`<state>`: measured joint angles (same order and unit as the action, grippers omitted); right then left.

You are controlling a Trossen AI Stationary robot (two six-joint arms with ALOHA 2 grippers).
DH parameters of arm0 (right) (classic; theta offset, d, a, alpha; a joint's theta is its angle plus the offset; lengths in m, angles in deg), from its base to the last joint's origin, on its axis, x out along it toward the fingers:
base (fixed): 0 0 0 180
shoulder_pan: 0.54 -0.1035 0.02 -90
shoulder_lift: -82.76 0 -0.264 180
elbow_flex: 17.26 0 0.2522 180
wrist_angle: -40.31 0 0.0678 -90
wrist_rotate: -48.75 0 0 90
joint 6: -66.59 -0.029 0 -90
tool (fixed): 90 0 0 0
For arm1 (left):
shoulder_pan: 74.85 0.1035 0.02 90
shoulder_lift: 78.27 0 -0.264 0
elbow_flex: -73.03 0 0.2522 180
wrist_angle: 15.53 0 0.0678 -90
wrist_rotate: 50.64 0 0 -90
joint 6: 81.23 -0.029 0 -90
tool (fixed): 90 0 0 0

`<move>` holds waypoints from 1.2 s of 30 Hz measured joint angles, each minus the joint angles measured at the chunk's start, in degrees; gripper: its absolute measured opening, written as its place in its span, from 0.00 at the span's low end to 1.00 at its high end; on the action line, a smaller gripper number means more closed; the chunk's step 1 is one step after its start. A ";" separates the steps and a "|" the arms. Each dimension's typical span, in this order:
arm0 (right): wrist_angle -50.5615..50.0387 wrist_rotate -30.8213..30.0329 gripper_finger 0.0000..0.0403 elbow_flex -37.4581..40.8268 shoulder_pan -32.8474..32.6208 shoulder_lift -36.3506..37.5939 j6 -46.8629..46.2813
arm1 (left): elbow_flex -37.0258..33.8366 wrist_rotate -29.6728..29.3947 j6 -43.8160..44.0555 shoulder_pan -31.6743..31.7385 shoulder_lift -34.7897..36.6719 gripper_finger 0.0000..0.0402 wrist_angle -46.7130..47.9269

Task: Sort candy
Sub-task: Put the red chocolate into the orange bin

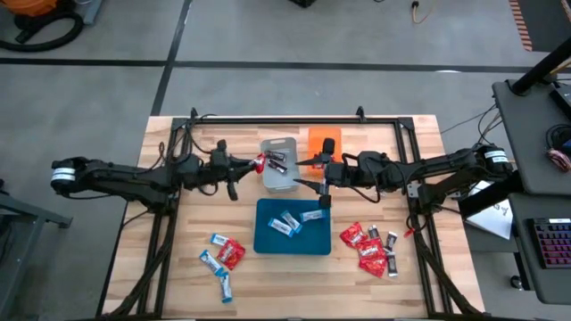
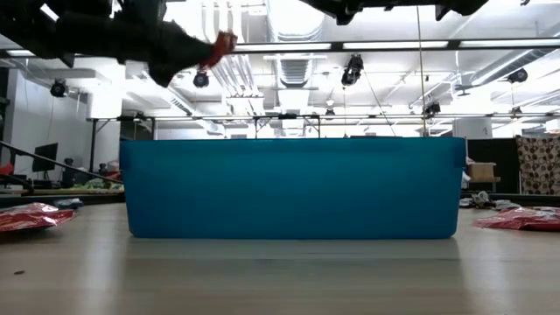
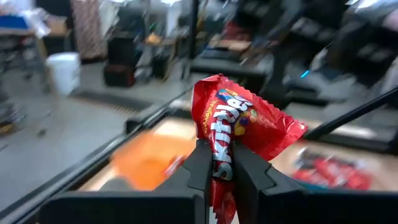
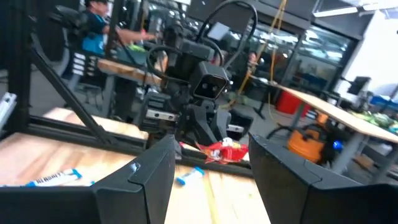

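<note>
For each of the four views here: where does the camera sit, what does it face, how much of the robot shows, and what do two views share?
High: overhead, straight down; both arms, blue tray.
Low: table level, facing the tray wall; arms overhead.
Left wrist: on the left arm; left hand pinching a red packet.
Right wrist: on the right arm, facing the left arm; open right hand in the foreground.
Shared: the red packet shows in both wrist views.

Two trays (image 1: 278, 169) sit side by side (third (image 1: 268, 241) in front).
</note>
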<state>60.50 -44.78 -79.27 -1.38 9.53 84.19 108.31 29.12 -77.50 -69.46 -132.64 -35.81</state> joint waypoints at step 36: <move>18.03 0.47 0.47 0.02 3.63 -12.44 -1.18 | 10.80 0.79 -0.13 -4.61 -31.16 0.04 -31.87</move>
<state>78.53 -44.31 -79.24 2.25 -2.91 83.02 119.10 29.90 -77.63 -74.07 -163.81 -67.68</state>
